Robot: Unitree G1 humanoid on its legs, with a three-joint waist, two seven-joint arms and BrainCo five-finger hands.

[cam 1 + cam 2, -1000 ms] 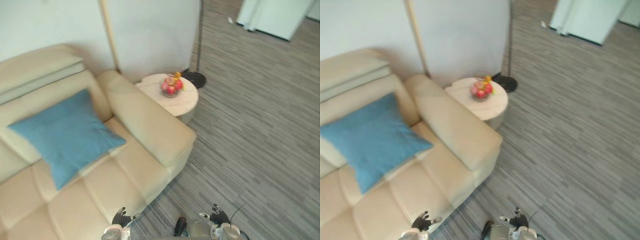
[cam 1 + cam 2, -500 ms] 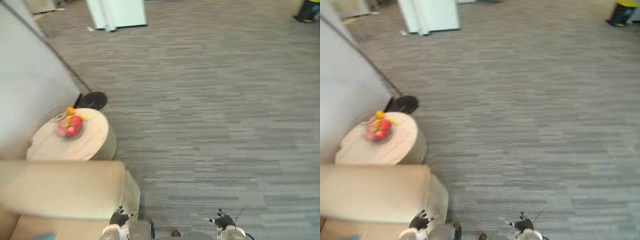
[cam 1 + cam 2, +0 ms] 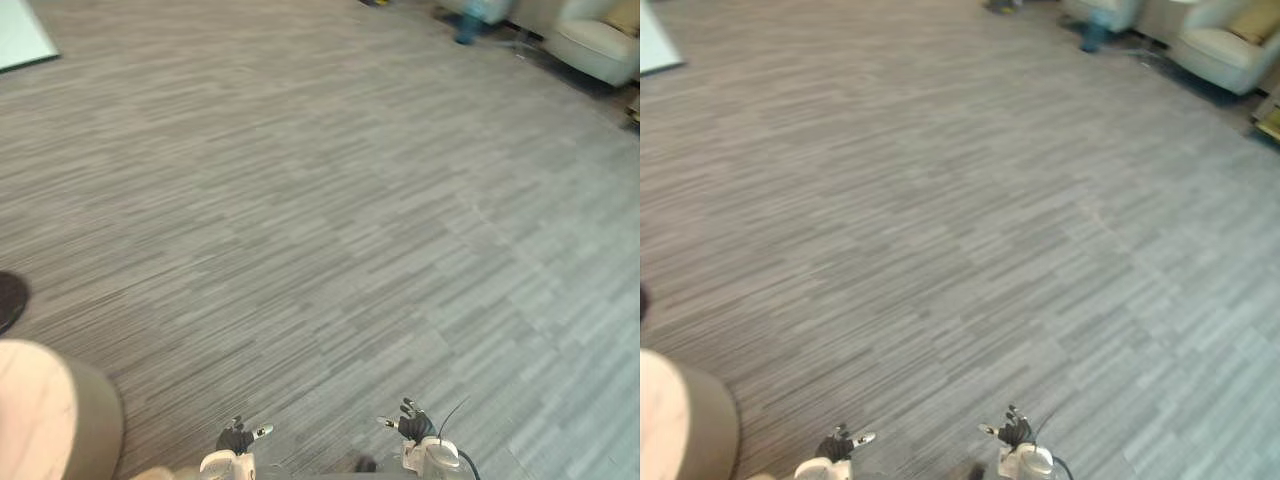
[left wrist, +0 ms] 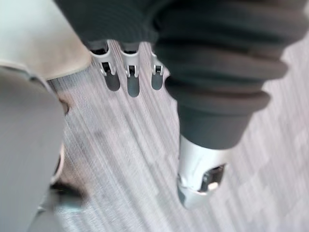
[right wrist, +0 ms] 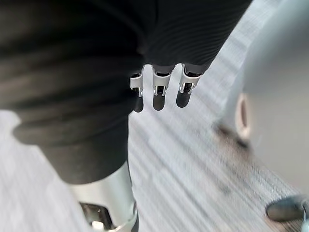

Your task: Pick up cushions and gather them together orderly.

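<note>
Lounge: grey carpet (image 3: 320, 200), cream armchairs (image 3: 600, 42), round side table (image 3: 40, 405).

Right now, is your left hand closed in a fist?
No, the left hand is open, stretched straight over the grey carpet, holding nothing.

One left hand (image 3: 238, 437), one right hand (image 3: 412, 425), one round tabletop (image 3: 35, 410), one dark disc base (image 3: 8, 298), two pale armchairs (image 3: 600, 42).

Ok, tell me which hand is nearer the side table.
Left. The left hand is just right of the table, low in the view; the right hand is farther right, beyond the left one.
</note>
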